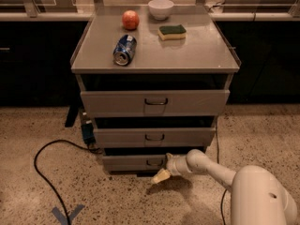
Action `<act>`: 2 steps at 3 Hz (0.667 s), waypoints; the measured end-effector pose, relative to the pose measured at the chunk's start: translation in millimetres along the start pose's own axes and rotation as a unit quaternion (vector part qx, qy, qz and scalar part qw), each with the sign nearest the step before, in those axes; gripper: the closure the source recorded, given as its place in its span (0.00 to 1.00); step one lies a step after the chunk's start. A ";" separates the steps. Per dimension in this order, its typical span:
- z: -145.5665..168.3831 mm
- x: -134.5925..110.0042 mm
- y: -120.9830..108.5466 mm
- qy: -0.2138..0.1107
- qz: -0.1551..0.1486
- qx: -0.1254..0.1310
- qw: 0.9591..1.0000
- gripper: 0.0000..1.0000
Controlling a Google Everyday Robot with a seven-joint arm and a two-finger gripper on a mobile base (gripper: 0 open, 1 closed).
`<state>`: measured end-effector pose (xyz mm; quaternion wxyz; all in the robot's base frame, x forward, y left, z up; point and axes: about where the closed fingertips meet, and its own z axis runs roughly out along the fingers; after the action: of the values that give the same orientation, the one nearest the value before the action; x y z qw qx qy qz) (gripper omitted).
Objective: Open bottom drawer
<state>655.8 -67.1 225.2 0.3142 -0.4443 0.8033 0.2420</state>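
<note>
The bottom drawer (131, 163) is the slimmest grey front at the foot of the three-drawer cabinet, with a small dark wire handle (153, 162) at its centre. It stands out a little from the cabinet body. My gripper (160, 176) hangs low, just below and slightly right of that handle, near the floor, its pale fingertips pointing down-left. The white arm (208, 167) reaches in from the lower right.
The cabinet top (197, 50) carries a lying blue can (124, 49), an orange-red fruit (131, 19), a white bowl (161, 8) and a green-yellow sponge (172, 32). A black cable (42, 172) loops over the speckled floor at left. Blue tape (68, 214) marks the floor.
</note>
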 end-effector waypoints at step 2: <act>8.9 -17.7 -30.5 -0.008 -0.026 0.031 0.999 0.00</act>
<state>692.0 -66.1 228.6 0.3405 -0.4527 0.7963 0.2123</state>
